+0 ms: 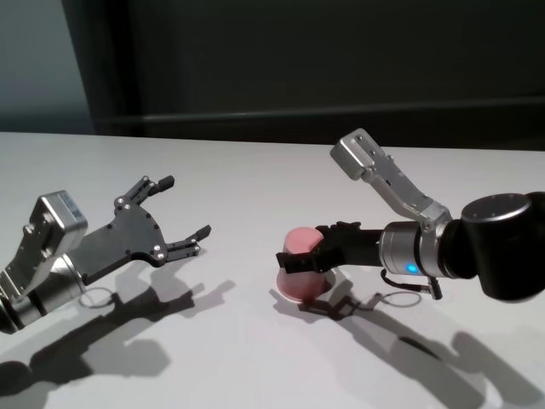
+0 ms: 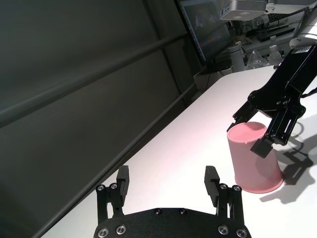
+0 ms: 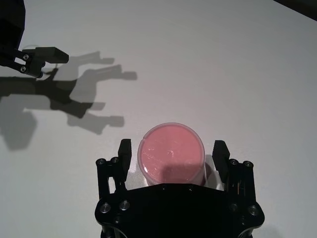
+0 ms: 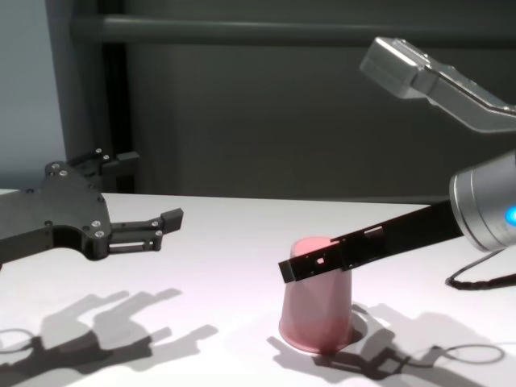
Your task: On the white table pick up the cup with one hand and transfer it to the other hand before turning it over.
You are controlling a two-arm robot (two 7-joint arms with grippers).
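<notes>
Cup [image 1: 301, 271] upside down on white table [image 1: 255, 179], right tool [image 3: 173, 154] spread around it, left tool [image 1: 180, 215] spread, apart.

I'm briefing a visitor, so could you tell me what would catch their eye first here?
The pink cup stands upside down on the white table, right of centre, base up. The right pincer straddles it with its fingers open and gaps on both sides. The left pincer hovers open off to the left, apart from the cup.
</notes>
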